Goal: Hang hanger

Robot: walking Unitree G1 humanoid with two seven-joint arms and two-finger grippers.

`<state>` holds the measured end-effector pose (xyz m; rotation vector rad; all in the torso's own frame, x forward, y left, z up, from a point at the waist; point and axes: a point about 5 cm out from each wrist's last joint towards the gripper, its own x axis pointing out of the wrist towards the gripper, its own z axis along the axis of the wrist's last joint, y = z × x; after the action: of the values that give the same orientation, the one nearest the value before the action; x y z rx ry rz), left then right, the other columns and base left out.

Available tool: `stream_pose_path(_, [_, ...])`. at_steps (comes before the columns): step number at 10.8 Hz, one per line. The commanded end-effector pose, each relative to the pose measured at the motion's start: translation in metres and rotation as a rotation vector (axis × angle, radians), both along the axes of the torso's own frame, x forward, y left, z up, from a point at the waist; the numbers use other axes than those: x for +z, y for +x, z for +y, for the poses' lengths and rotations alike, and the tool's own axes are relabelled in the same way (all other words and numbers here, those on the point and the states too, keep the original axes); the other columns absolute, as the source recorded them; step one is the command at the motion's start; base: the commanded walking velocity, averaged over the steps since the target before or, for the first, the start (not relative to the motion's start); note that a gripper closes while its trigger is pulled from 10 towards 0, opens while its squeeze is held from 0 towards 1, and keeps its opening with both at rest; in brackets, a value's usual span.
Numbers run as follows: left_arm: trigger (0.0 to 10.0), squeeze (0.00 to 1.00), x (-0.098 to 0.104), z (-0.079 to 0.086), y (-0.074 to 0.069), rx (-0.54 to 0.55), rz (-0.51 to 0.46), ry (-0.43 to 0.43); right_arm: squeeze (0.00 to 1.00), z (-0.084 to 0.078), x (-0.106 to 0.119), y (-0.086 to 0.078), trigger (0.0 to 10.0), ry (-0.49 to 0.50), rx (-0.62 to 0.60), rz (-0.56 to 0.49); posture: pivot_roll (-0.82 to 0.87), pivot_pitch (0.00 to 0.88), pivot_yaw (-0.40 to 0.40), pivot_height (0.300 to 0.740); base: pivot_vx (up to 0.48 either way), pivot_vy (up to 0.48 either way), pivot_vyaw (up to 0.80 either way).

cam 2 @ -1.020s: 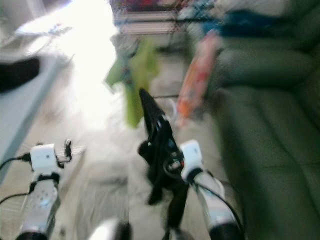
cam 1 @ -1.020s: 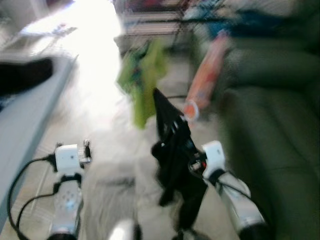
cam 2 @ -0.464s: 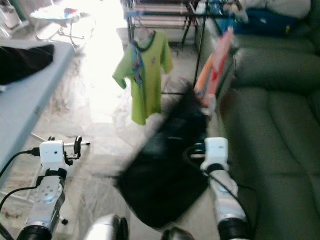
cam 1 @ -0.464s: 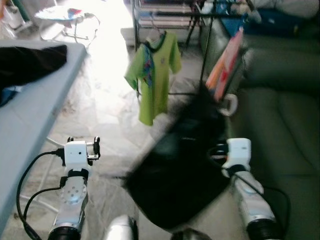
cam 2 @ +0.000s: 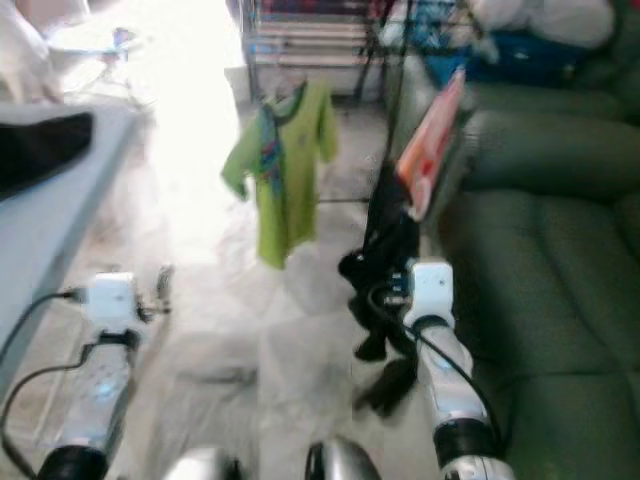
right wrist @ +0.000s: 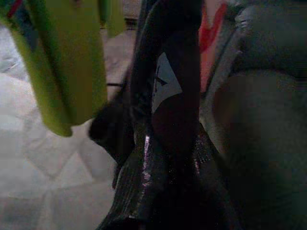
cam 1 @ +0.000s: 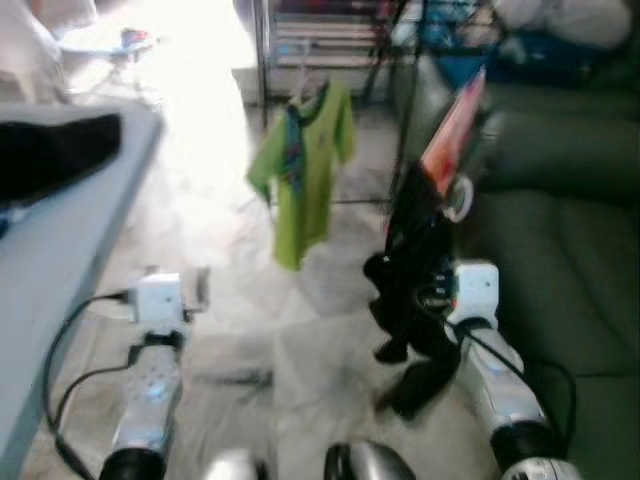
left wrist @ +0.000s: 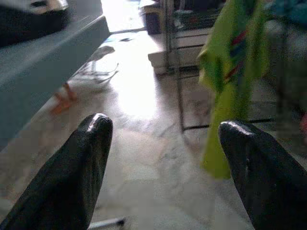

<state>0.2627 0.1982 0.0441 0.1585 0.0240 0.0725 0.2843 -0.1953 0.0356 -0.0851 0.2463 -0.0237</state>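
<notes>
The hanging is not yet done, by the look of it: the right gripper is clamped on a black garment, presumably on its hanger, though the hanger itself cannot be made out. The cloth droops in front of the arm at about 1 o'clock from the robot. The clothes rack stands further off at 12 o'clock, with a green shirt already hung at roughly 11 o'clock and an orange-red item at 1 o'clock. What is left, I judge, is to close in on the rail and hook the black piece on. The left gripper has its fingers spread wide and empty, low at 10 o'clock. No container shows; a grey table at 9 o'clock bears dark cloth, and a green sofa lies at 3 o'clock
</notes>
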Motion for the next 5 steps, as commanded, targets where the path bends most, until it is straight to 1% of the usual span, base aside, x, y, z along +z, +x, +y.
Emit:
stream_pose_path(1, [10.0,0.0,0.003,0.005,-0.001,0.001,-0.011,0.008,0.0,0.006,0.013,0.009,10.0,-0.005,0.012,-0.069,0.05,0.092,-0.072,0.74,0.48,0.0,0.0])
stream_pose_path(2, [10.0,0.0,0.003,0.003,-0.001,-0.006,-0.012,0.007,0.0,0.007,0.013,0.01,10.0,-0.006,0.014,-0.07,0.05,0.092,-0.072,0.74,0.48,0.0,0.0])
stream_pose_path(3, [10.0,0.0,0.005,0.0,0.001,-0.034,-0.022,0.028,0.0,0.01,0.013,0.011,10.0,-0.01,0.016,-0.073,0.05,0.094,-0.067,0.74,0.48,0.0,0.0])
stream_pose_path(4, [10.0,0.0,0.006,0.0,0.001,-0.04,-0.023,0.033,0.0,0.012,0.012,0.012,10.0,-0.005,0.019,-0.069,0.05,0.094,-0.066,0.74,0.48,0.0,0.0])
stream_pose_path(5, [10.0,0.0,0.006,0.0,0.001,-0.041,-0.021,0.036,0.0,0.017,0.009,0.012,10.0,0.03,0.038,-0.051,0.05,0.097,-0.062,0.74,0.48,0.0,0.0])
